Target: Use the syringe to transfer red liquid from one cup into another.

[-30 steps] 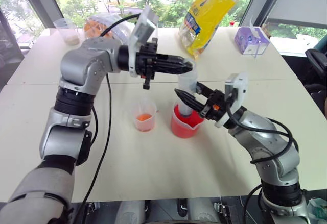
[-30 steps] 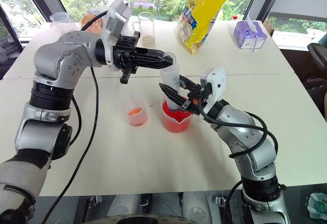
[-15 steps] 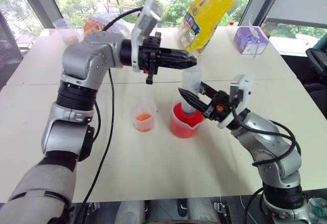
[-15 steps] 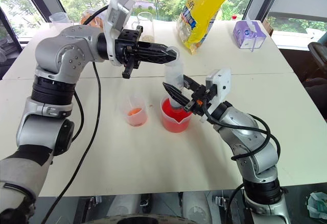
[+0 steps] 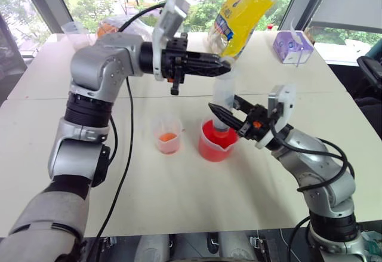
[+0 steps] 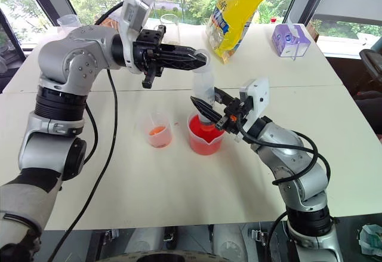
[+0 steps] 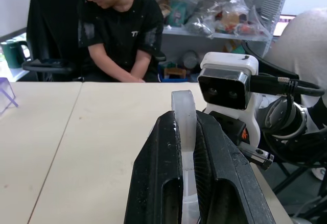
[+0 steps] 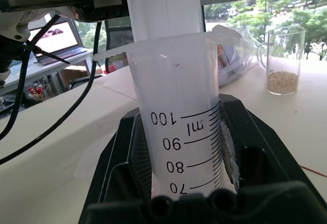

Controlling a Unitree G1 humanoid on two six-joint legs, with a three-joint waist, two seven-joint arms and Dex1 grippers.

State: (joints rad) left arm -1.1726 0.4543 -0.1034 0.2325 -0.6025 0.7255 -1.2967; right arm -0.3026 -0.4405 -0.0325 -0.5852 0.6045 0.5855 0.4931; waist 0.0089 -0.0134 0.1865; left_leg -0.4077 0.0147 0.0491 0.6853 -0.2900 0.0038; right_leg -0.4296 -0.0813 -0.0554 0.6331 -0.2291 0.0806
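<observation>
**Syringe held upright in the red beaker**

The small cup [image 5: 168, 136] stands on the table [image 5: 179, 196], left of the red beaker [image 5: 215, 144]. The left gripper [image 5: 224, 66] pinches the syringe's white plunger [image 7: 183, 113]. The syringe [image 5: 224, 102] stands tip-down in the beaker's red liquid [image 6: 203, 142]. The right gripper [image 5: 218, 114] clamps its barrel.

The syringe [image 8: 179, 106] is seen as clear, smooth plastic; the spouted beaker [image 5: 216, 145] as translucent plastic; the bench [image 5: 179, 190] as matt; the yellow bag [image 5: 242, 11] as glossy film.
</observation>
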